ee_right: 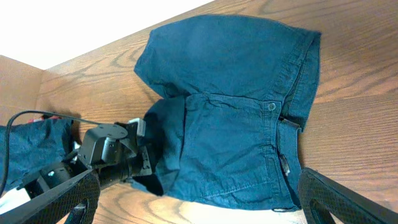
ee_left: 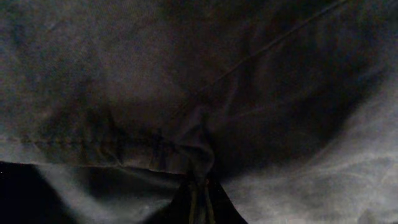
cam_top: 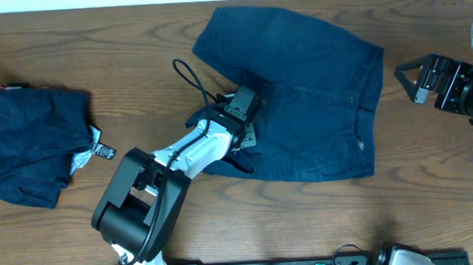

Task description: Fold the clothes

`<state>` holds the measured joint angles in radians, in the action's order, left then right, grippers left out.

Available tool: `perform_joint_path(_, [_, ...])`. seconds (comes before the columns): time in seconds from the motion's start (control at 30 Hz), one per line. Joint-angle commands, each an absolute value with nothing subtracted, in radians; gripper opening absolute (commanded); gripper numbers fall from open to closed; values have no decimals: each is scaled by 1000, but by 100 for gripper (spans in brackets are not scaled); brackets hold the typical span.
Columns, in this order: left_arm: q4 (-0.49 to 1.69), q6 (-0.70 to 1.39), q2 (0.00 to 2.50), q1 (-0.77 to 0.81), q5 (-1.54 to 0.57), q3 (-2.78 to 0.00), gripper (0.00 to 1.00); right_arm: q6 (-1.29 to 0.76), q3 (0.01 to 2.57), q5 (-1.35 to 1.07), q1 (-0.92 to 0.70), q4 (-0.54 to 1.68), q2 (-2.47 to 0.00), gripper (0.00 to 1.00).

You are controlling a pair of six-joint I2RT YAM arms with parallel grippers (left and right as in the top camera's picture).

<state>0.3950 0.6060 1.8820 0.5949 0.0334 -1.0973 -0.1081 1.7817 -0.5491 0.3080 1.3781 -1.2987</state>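
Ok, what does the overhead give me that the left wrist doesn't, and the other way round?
Only overhead: the whole layout. The shorts lie spread on the table, a second garment sits bunched at the left, and the right gripper stands open at the right edge, off the cloth. Only left wrist: a close-up of the pinch, where a stitched hem puckers into a fold at the fingers. Both: the left gripper shut on the shorts' dark fabric.
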Motion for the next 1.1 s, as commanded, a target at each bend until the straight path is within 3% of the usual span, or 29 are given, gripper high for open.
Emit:
perform_joint_path(0.0, [409, 594, 1801, 594, 36, -1097, 6, -89, 1801, -550, 300, 1373, -1301, 99])
perform_joint_path(0.37, [425, 542, 1512, 554, 125, -1098, 6, -89, 1801, -551, 300, 1376, -1301, 99])
perform_joint_path(0.83, [523, 497, 1517, 514, 113, -1098, 12, -89, 1801, -551, 300, 1379, -1301, 99])
perform_joint_path(0.93, [522, 497, 1517, 513, 115, -1098, 6, -89, 1801, -551, 300, 1381, -1301, 99])
perform_joint_path(1.07, [513, 490, 1517, 491, 139, -1098, 6, -89, 1801, -551, 300, 1381, -1301, 99])
